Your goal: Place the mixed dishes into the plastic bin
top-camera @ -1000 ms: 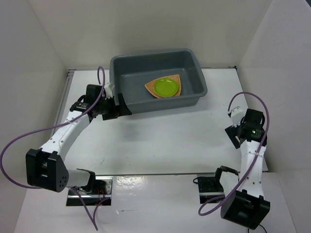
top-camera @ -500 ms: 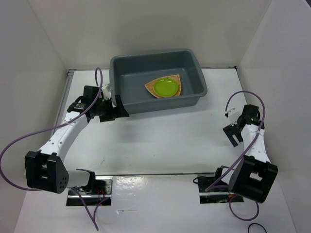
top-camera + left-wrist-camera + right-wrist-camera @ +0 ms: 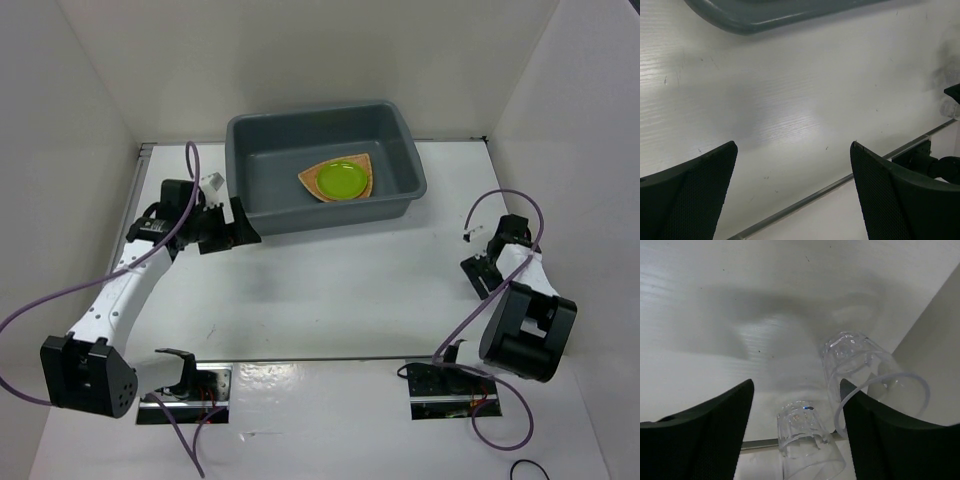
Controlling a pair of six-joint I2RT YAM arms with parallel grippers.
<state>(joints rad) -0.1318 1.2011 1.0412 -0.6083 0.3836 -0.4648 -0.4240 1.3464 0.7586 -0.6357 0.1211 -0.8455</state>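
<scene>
The plastic bin (image 3: 330,205) stands at the back centre, a dark grey tub. Inside it a lime-green round plate (image 3: 342,179) lies on an orange-tan fan-shaped plate (image 3: 312,180). My left gripper (image 3: 235,225) hangs open and empty just off the bin's front-left corner (image 3: 740,17). In its wrist view the left gripper (image 3: 793,146) has only bare table between the fingers. At the far right, my right gripper (image 3: 796,385) is low over the table and open. A small clear glass (image 3: 802,432) stands upright between the fingers, untouched. A second clear glass (image 3: 860,365) stands beside it, its rim overlapping the right finger.
White walls close in the table on the left, back and right; the right wall (image 3: 935,350) is close behind the glasses. A metal rail (image 3: 840,184) runs along the table's near edge. Purple cables (image 3: 505,200) loop from both arms.
My right arm has folded down and turned, lowering the gripper toward the table, and its jaws have narrowed a little. The left gripper has drifted slightly left, away from the bin.
</scene>
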